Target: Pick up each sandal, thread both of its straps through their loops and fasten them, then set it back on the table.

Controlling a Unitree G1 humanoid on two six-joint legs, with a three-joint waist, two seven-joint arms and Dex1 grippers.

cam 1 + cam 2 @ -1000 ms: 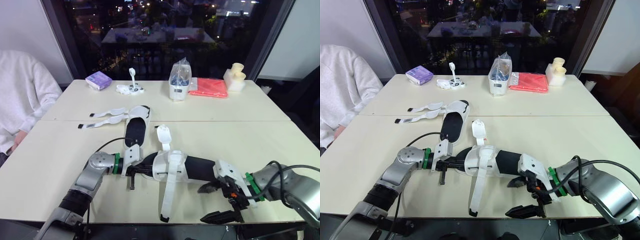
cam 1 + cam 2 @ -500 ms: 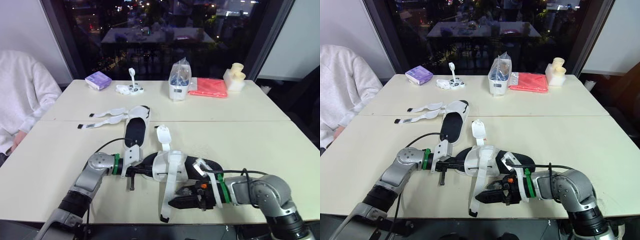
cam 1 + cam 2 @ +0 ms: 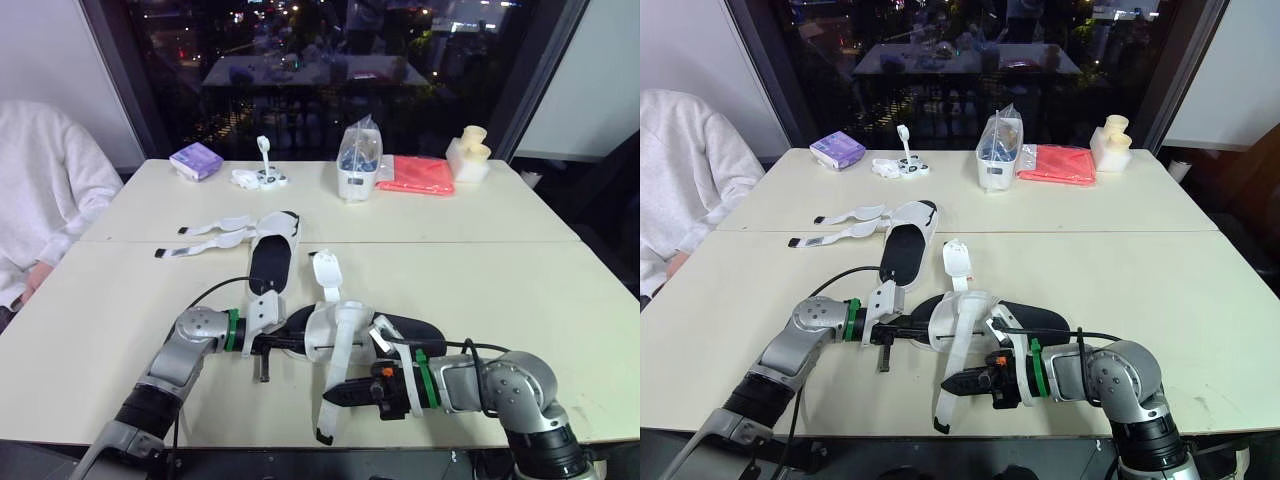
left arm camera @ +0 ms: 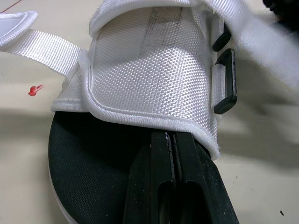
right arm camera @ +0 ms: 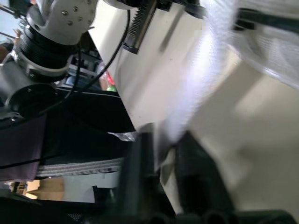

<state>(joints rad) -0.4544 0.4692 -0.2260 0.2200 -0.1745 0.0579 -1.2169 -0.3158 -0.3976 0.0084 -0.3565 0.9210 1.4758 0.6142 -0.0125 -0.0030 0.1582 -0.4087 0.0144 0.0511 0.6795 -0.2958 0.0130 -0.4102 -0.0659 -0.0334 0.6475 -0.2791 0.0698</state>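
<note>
A black-soled sandal (image 3: pixel 405 328) with a white upper (image 3: pixel 333 325) lies near the table's front edge. My left gripper (image 3: pixel 283 343) is shut with nothing in it, on top of the insole at the upper's edge, its fingers (image 4: pixel 174 168) pressed together. One long white strap (image 3: pixel 338 365) hangs forward off the upper. My right gripper (image 3: pixel 332 396) is shut on that strap, which runs down between its fingers (image 5: pixel 135 177). A shorter strap (image 3: pixel 327 270) points away from me. The second sandal (image 3: pixel 272 255) lies further back to the left, with its straps (image 3: pixel 215 232) spread loose.
At the back stand a purple pack (image 3: pixel 197 160), a small white object (image 3: pixel 262 176), a clear bag on a white box (image 3: pixel 359 160), a red cloth (image 3: pixel 415 174) and a cream block (image 3: pixel 470 152). A person's white sleeve (image 3: pixel 40 200) is at the far left.
My right gripper swung left from the front right of the table to the hanging strap and went from open to shut on it. The left gripper stayed shut and still.
</note>
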